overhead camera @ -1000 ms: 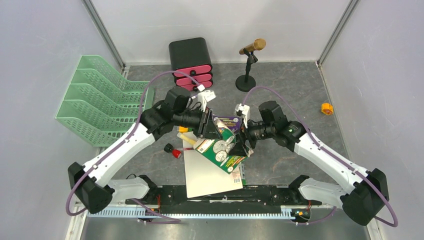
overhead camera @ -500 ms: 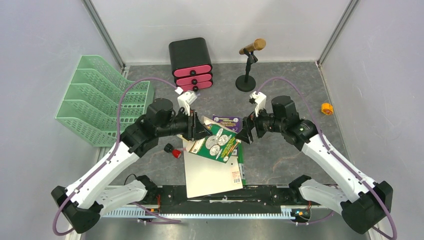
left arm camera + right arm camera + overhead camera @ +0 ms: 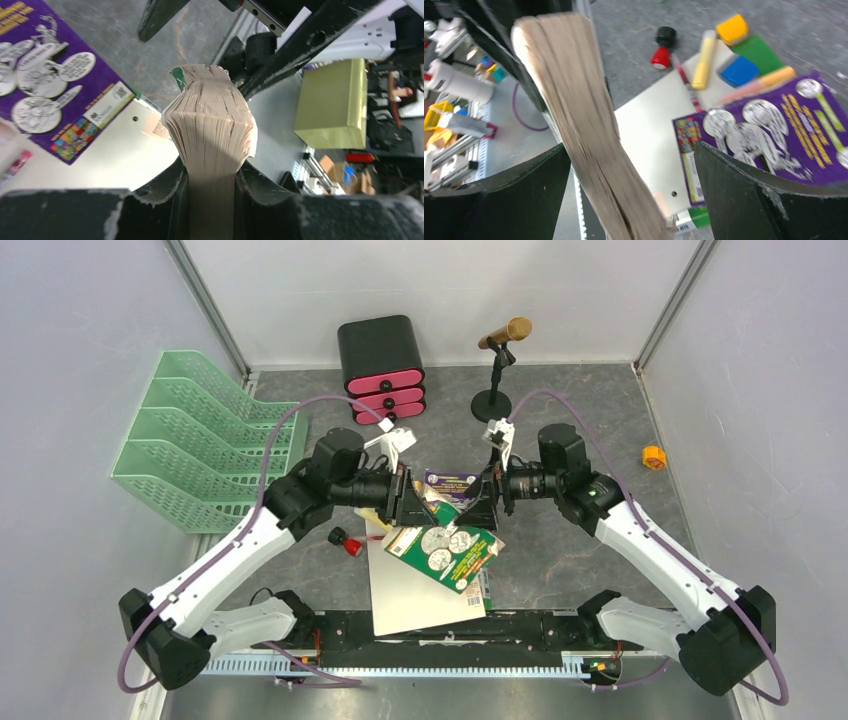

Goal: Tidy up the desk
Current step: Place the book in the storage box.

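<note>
My left gripper (image 3: 405,498) is shut on a thick green-covered book (image 3: 445,555) and holds it above the dark marbled desk (image 3: 600,420). In the left wrist view the jaws (image 3: 211,175) clamp its fanned page block (image 3: 210,125). My right gripper (image 3: 480,502) is open at the book's far corner. In the right wrist view its jaws (image 3: 631,150) stand wide apart with the page edge (image 3: 589,150) running between them, nearer the left finger. A purple book (image 3: 450,483) lies underneath on a white folder (image 3: 415,595).
A red-capped marker (image 3: 347,541), coloured highlighters (image 3: 739,70) and pens (image 3: 704,60) lie by the folder. A mint tiered tray (image 3: 190,440) stands left, a black drawer box with pink fronts (image 3: 382,365) and a microphone stand (image 3: 497,370) at the back, and a small orange thing (image 3: 654,457) far right.
The right gripper drew back from the green book and now sits open around its edge again. The left gripper kept the book, which now hangs flatter.
</note>
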`<state>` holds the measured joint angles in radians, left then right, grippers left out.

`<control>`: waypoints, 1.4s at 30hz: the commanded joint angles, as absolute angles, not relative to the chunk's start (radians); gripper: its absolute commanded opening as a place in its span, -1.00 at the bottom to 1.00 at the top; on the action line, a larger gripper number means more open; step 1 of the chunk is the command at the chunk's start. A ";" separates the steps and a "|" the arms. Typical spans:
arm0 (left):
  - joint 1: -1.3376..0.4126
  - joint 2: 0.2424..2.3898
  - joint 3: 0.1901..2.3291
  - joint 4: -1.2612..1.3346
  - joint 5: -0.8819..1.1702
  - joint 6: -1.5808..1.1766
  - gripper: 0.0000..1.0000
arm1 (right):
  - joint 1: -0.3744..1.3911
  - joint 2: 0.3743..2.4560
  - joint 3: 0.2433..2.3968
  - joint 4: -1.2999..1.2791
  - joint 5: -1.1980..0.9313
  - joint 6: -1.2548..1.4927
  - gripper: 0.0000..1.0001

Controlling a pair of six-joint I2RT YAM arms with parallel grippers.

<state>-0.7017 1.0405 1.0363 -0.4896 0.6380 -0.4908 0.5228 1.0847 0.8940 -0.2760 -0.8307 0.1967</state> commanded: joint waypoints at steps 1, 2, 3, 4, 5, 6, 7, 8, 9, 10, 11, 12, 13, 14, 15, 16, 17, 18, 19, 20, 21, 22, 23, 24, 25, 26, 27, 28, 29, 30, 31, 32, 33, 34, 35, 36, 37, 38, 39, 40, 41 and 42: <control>-0.709 1.072 1.114 -0.358 0.854 -0.552 -0.95 | 0.568 1.108 0.895 -0.095 -1.004 0.252 0.96; -0.709 1.082 1.123 -0.351 0.865 -0.559 -0.96 | 0.578 1.114 0.887 -0.068 -1.036 0.267 0.96; -0.709 1.090 1.131 -0.351 0.870 -0.560 -0.96 | 0.586 1.118 0.877 -0.043 -1.060 0.283 0.95; -0.709 1.094 1.137 -0.348 0.870 -0.560 -0.96 | 0.593 1.120 0.867 -0.015 -1.078 0.301 0.90; -0.708 1.098 1.138 -0.343 0.869 -0.559 -0.96 | 0.596 1.116 0.860 -0.008 -1.092 0.312 0.82; -0.709 1.101 1.138 -0.337 0.864 -0.559 -0.96 | 0.599 1.112 0.849 0.031 -1.102 0.320 0.74; -0.709 1.103 1.138 -0.329 0.852 -0.563 -0.96 | 0.601 1.106 0.837 0.051 -1.110 0.336 0.60; -0.709 1.106 1.138 -0.323 0.845 -0.571 -0.96 | 0.601 1.104 0.826 0.073 -1.119 0.346 0.48; -0.709 1.108 1.140 -0.316 0.839 -0.576 -0.96 | 0.603 1.101 0.819 0.089 -1.128 0.362 0.37; -0.709 1.108 1.137 -0.303 0.833 -0.588 -0.96 | 0.606 1.100 0.809 0.114 -1.138 0.378 0.24; -0.709 1.106 1.131 -0.280 0.831 -0.601 -0.96 | 0.607 1.098 0.803 0.128 -1.143 0.392 -0.02; -0.709 1.103 1.126 -0.261 0.828 -0.609 -0.95 | 0.607 1.093 0.800 0.134 -1.142 0.397 -0.41; -0.709 1.099 1.123 -0.257 0.818 -0.611 -0.90 | 0.607 1.088 0.796 0.135 -1.133 0.399 -0.67; -0.709 1.099 1.126 -0.262 0.811 -0.606 -0.80 | 0.607 1.082 0.792 0.137 -1.120 0.403 -0.91; -0.708 1.100 1.134 -0.279 0.803 -0.589 -0.61 | 0.607 1.076 0.789 0.138 -1.103 0.405 -1.00; -0.708 1.101 1.142 -0.306 0.794 -0.572 -0.35 | 0.607 1.074 0.786 0.143 -1.094 0.406 -1.00; -0.707 1.102 1.147 -0.327 0.784 -0.563 -0.17 | 0.607 1.074 0.788 0.146 -1.087 0.411 -1.00; -0.708 1.099 1.149 -0.343 0.776 -0.554 0.01 | 0.605 1.078 0.794 0.142 -1.078 0.421 -1.00; -0.707 1.095 1.147 -0.354 0.771 -0.550 0.07 | 0.601 1.083 0.801 0.142 -1.077 0.427 -1.00; -0.707 1.087 1.144 -0.367 0.762 -0.540 0.09 | 0.599 1.086 0.806 0.138 -1.076 0.432 -1.00; -0.707 1.076 1.141 -0.380 0.748 -0.531 0.10 | 0.593 1.087 0.811 0.130 -1.065 0.433 -1.00; -0.706 1.068 1.137 -0.393 0.737 -0.523 0.10 | 0.587 1.084 0.813 0.124 -1.053 0.433 -1.00; -0.706 1.055 1.133 -0.403 0.728 -0.517 0.10 | 0.582 1.082 0.810 0.122 -1.040 0.433 -1.00; -0.704 1.046 1.128 -0.417 0.721 -0.514 0.09 | 0.578 1.081 0.808 0.117 -1.034 0.433 -1.00; -0.701 1.037 1.127 -0.428 0.719 -0.508 0.08 | 0.573 1.083 0.807 0.113 -1.036 0.431 -1.00; -0.700 1.029 1.125 -0.444 0.717 -0.503 0.08 | 0.571 1.087 0.807 0.107 -1.041 0.428 -1.00; -0.697 1.021 1.124 -0.458 0.715 -0.498 0.08 | 0.567 1.092 0.811 0.091 -1.044 0.418 -1.00; -0.696 1.015 1.121 -0.462 0.718 -0.496 0.08 | 0.565 1.095 0.815 0.073 -1.044 0.407 -1.00; -0.695 1.010 1.118 -0.464 0.724 -0.495 0.07 | 0.563 1.095 0.816 0.054 -1.043 0.393 -1.00; -0.694 1.010 1.117 -0.466 0.729 -0.494 0.07 | 0.563 1.095 0.814 0.040 -1.034 0.384 -1.00; -0.694 1.014 1.119 -0.470 0.742 -0.492 0.07 | 0.562 1.096 0.810 0.034 -1.028 0.376 -1.00; -0.693 1.020 1.125 -0.480 0.752 -0.489 0.07 | 0.563 1.099 0.806 0.032 -1.027 0.377 -1.00; -0.692 1.029 1.134 -0.491 0.765 -0.485 0.06 | 0.563 1.105 0.803 0.032 -1.028 0.378 -1.00; -0.692 1.039 1.141 -0.500 0.782 -0.481 0.01 | 0.564 1.108 0.804 0.030 -1.032 0.379 -1.00; -0.692 1.050 1.149 -0.504 0.801 -0.479 -0.06 | 0.563 1.112 0.805 0.028 -1.035 0.380 -1.00; -0.692 1.060 1.156 -0.508 0.811 -0.476 -0.15 | 0.563 1.112 0.808 0.026 -1.031 0.380 -1.00; -0.693 1.073 1.164 -0.513 0.823 -0.473 -0.29 | 0.563 1.112 0.810 0.026 -1.027 0.379 -1.00; -0.693 1.086 1.173 -0.520 0.833 -0.467 -0.41 | 0.563 1.111 0.809 0.028 -1.023 0.378 -1.00; -0.693 1.101 1.182 -0.529 0.838 -0.461 -0.60 | 0.563 1.112 0.807 0.026 -1.015 0.377 -1.00; -0.692 1.112 1.188 -0.531 0.838 -0.460 -0.78 | 0.563 1.115 0.805 0.025 -1.013 0.377 -1.00; -0.692 1.119 1.193 -0.529 0.837 -0.460 -0.93 | 0.563 1.120 0.805 0.019 -1.012 0.374 -1.00; -0.692 1.124 1.192 -0.517 0.833 -0.467 -0.95 | 0.563 1.122 0.808 0.009 -1.011 0.371 -1.00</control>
<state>-0.6811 1.1049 1.1282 -0.5228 0.7250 -0.4728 0.5724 1.1061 0.7887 0.0093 -1.0916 0.3847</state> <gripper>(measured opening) 0.232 0.314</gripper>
